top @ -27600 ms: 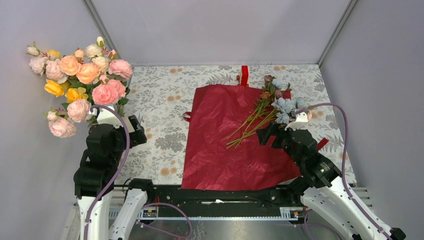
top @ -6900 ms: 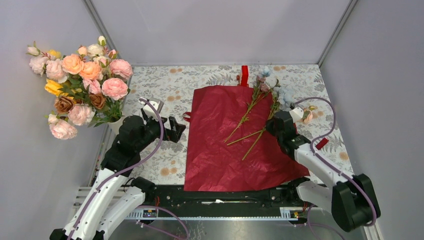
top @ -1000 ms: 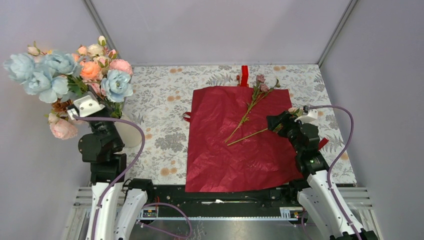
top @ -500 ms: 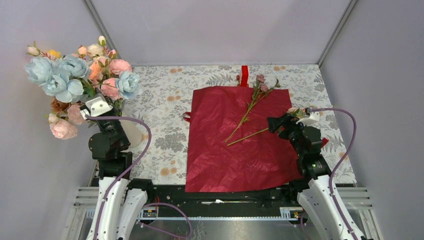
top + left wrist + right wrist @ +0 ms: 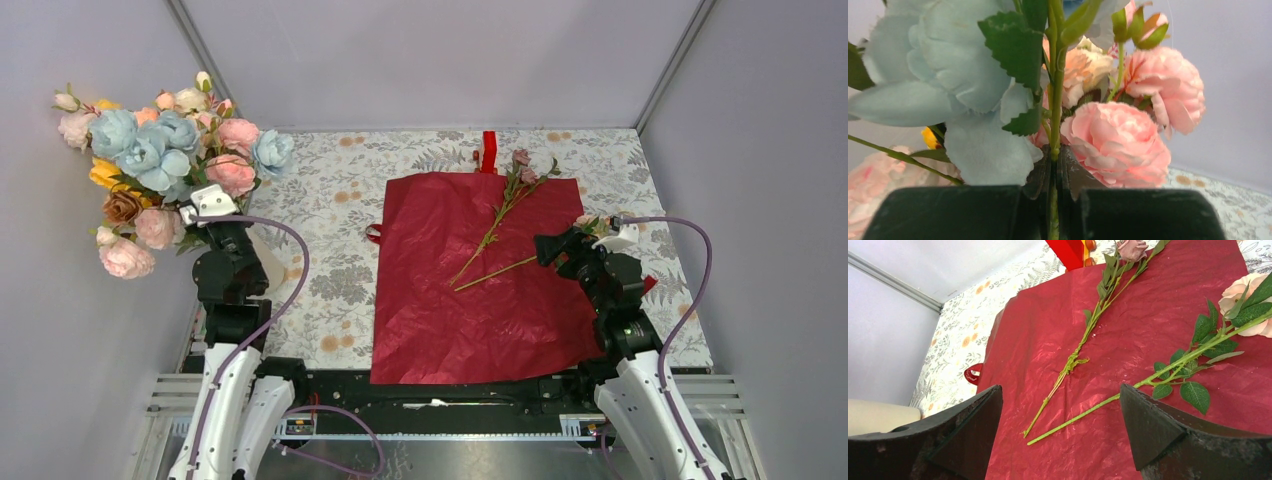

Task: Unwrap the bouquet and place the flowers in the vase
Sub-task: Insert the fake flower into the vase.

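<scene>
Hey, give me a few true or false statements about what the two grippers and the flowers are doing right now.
1. The left gripper is shut on a green stem. True.
2. The right gripper is clamped on a flower. False: it is open and empty above the wrapping paper.
3. The pink-bud stem and the peach-bloom stem lie on that paper. True.
4. The paper is bundled around the flowers. False: it lies spread flat.

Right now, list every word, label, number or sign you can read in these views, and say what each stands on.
No text can be read in any view.
The wrapping paper, the flowers and the patterned tablecloth carry no writing.
Any marks on the base rail are too small to read.
</scene>
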Tool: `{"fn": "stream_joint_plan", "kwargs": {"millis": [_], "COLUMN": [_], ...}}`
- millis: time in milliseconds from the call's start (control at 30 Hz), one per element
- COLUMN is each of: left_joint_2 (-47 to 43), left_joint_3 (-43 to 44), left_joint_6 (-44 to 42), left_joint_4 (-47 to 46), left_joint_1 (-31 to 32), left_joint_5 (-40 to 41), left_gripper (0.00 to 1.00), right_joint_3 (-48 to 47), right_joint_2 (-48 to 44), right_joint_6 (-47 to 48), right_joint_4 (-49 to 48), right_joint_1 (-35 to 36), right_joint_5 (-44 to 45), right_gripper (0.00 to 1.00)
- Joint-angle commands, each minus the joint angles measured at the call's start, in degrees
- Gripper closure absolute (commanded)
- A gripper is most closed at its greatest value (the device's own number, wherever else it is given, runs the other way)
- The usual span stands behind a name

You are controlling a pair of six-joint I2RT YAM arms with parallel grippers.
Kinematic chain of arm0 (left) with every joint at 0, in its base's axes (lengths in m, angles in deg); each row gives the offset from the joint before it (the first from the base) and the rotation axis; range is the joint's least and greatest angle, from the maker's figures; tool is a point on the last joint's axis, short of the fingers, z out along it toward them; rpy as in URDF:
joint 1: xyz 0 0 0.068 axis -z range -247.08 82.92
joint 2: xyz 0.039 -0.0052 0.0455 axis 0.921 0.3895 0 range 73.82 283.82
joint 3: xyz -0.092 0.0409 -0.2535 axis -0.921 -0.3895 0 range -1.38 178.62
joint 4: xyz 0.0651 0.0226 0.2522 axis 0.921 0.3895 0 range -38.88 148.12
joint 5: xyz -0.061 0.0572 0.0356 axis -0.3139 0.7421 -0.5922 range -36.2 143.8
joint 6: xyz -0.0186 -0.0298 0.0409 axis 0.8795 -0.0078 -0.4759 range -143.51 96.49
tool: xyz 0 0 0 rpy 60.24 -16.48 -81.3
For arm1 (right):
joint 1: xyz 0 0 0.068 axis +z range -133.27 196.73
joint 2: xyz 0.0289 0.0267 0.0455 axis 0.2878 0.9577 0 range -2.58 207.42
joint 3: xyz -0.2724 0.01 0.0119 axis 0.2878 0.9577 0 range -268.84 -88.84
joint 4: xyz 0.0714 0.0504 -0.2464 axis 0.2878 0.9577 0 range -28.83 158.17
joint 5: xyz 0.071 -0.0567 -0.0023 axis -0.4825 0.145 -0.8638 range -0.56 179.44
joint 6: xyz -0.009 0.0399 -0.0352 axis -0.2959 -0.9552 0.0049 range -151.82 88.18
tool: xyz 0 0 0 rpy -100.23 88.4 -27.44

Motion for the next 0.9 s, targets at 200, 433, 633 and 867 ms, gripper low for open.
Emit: {"fn": "stream_joint_plan", "kwargs": {"millis": [200, 433, 633, 867], "left_joint_2": [0.2, 0.1, 0.4, 1.7], "left_joint_3": [4.6, 6.3, 5.9, 6.6], "left_joint_6": [8.0, 9.5, 10.5, 10.0], "left_joint_4": [15.7, 23.1, 25.1, 26.1], "left_joint_1": [-0.3, -0.3, -0.3, -0.3], "left_joint_5": [4.4, 5.1, 7.4, 8.4], "left_gripper": [1.00, 1.00, 1.00, 1.00], "right_joint_3": [0.7, 0.6, 0.6, 0.9], "right_joint_2": [-0.3, 0.0, -0.4, -0.4], "right_joint_6": [-0.4, -0.8, -1.2, -1.4], "right_joint_4": [-1.0, -1.3, -1.2, -1.3], "right_joint_1": [-0.4, -0.3, -0.4, -0.4], "right_joint_5": [-0.4, -0.7, -0.9, -1.0], "right_gripper": [0.07, 0.07, 0.07, 0.07]}}
